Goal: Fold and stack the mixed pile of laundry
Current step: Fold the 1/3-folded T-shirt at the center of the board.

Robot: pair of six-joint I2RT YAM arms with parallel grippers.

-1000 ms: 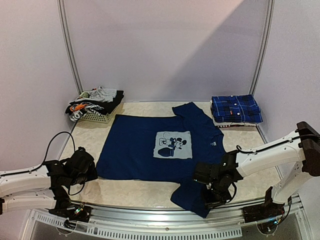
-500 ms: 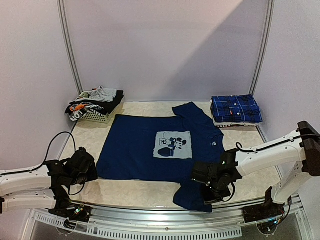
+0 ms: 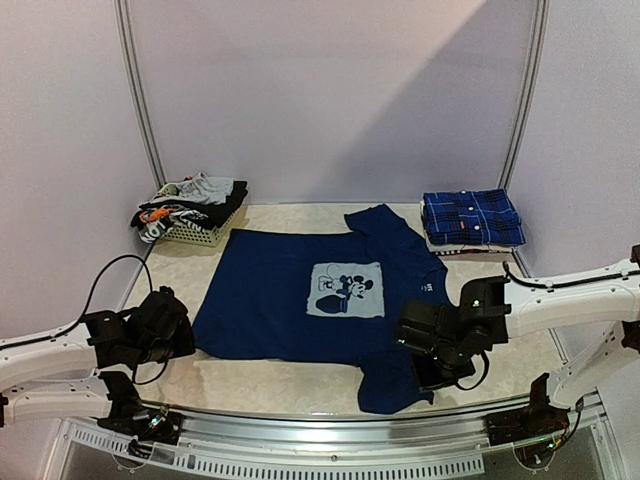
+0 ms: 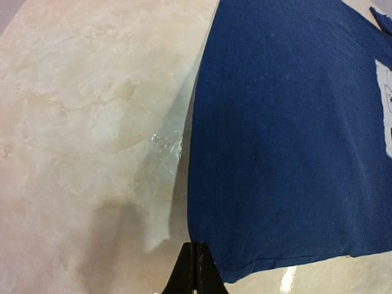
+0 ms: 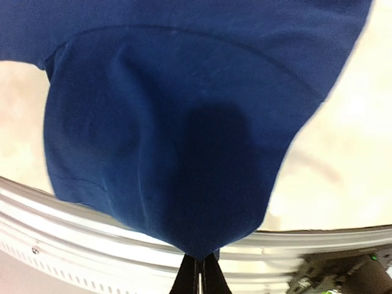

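Our right gripper (image 5: 200,272) has its fingers pressed together on the lowest tip of the near sleeve (image 5: 165,153) of the navy T-shirt (image 3: 300,300), and the cloth fans out and away from that pinch. A second ago these fingers stood part open over the sleeve, which drooped further past the front rail (image 3: 300,425). Now they have closed, and the arm has drawn the sleeve up and back toward the table (image 3: 270,385). We judge that the grasp has taken and the sleeve is ready to be folded in over the body of the shirt. Our left gripper (image 4: 195,269) is also closed, its tips right at the near hem corner of the shirt. We cannot tell whether it pinches any cloth there. The T-shirt lies flat in the middle of the table with its pale cartoon print facing up. Its near hem is close to the front edge, so a drop there could let the sleeve slip off again. Bare tabletop shows to the left of the hem and between the shirt and the right side. The folded plaid shirt (image 3: 470,218) sits at the far right corner, well apart, and the unfolded garments (image 3: 190,200) are heaped in the white basket (image 3: 200,238) at the far left
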